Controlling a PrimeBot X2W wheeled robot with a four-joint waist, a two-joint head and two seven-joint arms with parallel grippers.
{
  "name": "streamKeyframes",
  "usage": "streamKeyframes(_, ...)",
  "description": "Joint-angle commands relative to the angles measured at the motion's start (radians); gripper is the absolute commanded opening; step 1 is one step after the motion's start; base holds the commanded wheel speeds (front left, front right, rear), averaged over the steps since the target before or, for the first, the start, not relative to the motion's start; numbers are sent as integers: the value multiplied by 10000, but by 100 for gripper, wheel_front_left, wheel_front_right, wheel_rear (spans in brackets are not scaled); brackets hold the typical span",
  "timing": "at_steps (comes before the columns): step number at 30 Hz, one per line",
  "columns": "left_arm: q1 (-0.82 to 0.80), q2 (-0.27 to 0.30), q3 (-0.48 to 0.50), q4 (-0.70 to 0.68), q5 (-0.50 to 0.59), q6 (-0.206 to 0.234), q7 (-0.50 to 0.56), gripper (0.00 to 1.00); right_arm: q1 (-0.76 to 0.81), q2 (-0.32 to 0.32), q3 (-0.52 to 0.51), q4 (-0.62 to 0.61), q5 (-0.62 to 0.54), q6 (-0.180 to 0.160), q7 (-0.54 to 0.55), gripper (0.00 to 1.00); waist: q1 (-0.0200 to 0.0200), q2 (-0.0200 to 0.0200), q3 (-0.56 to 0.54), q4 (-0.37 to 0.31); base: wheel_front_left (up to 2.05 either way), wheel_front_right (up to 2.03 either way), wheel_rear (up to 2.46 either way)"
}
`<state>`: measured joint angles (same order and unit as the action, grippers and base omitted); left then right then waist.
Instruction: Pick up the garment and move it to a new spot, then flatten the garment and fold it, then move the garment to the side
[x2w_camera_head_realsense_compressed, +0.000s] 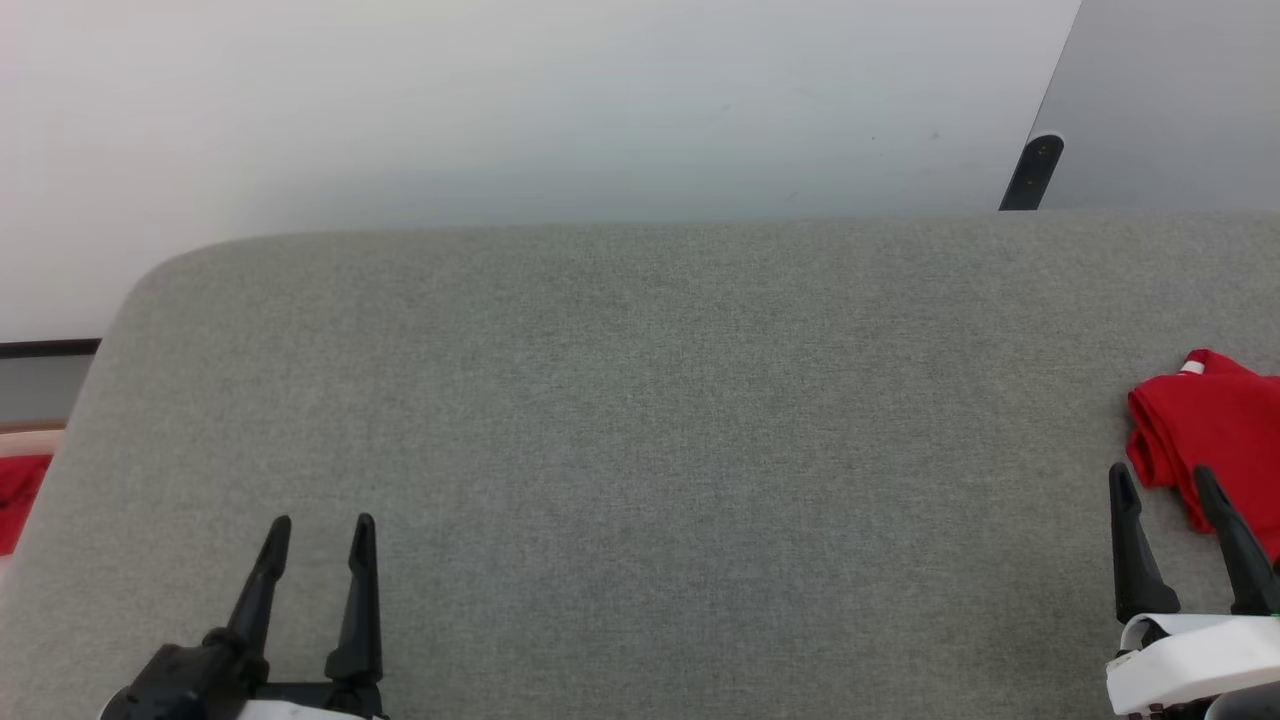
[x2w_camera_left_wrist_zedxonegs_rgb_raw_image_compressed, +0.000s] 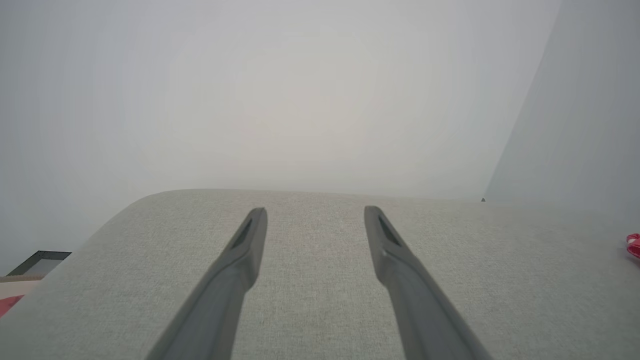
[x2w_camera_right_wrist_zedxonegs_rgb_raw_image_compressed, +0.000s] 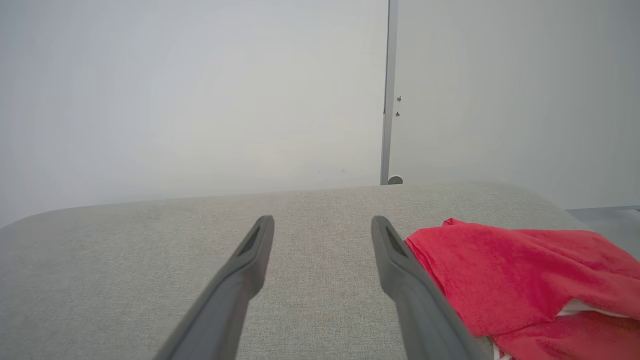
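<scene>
The garment (x2w_camera_head_realsense_compressed: 1210, 425) is red and folded, with a bit of white trim, lying at the far right of the grey padded surface (x2w_camera_head_realsense_compressed: 640, 420) and cut off by the head view's edge. In the right wrist view the garment (x2w_camera_right_wrist_zedxonegs_rgb_raw_image_compressed: 510, 280) lies just right of the right finger. My right gripper (x2w_camera_head_realsense_compressed: 1168, 485) stands open at the lower right, its tips at the garment's near left edge, nothing between them. My left gripper (x2w_camera_head_realsense_compressed: 320, 535) is open at the lower left over bare grey fabric, far from the garment. A red sliver of the garment (x2w_camera_left_wrist_zedxonegs_rgb_raw_image_compressed: 633, 245) shows at the left wrist view's right edge.
The grey surface has a rounded far-left corner and ends at a white wall (x2w_camera_head_realsense_compressed: 500, 100). A dark post (x2w_camera_head_realsense_compressed: 1032, 172) stands behind its far right edge. A plain red cloth (x2w_camera_head_realsense_compressed: 18, 500) lies beyond the left edge, below the surface.
</scene>
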<state>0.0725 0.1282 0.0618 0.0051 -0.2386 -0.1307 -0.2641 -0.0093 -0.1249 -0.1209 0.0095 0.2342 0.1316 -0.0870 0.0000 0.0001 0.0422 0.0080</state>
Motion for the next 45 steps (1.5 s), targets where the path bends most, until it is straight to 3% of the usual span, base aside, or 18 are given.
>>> streamKeyframes(1, 89, 22, -41, 10, -102, 5, 6, 100, 65, -27, 55, -56, -55, -16, -98, 100, 0, -1, -17, -3, 0, 0, 0)
streamKeyframes(17, -244, 476, -482, 675, -1043, 4, 15, 100, 177, -2, 177, -123, 22, -16, -475, 100, 0, -1, -24, -131, 0, 0, 0)
streamKeyframes(45, -396, 713, -549, 648, -799, 217, 12, 100, 7, 114, 364, 25, 254, -16, -477, 100, 0, -1, 57, -302, 0, 0, 0)
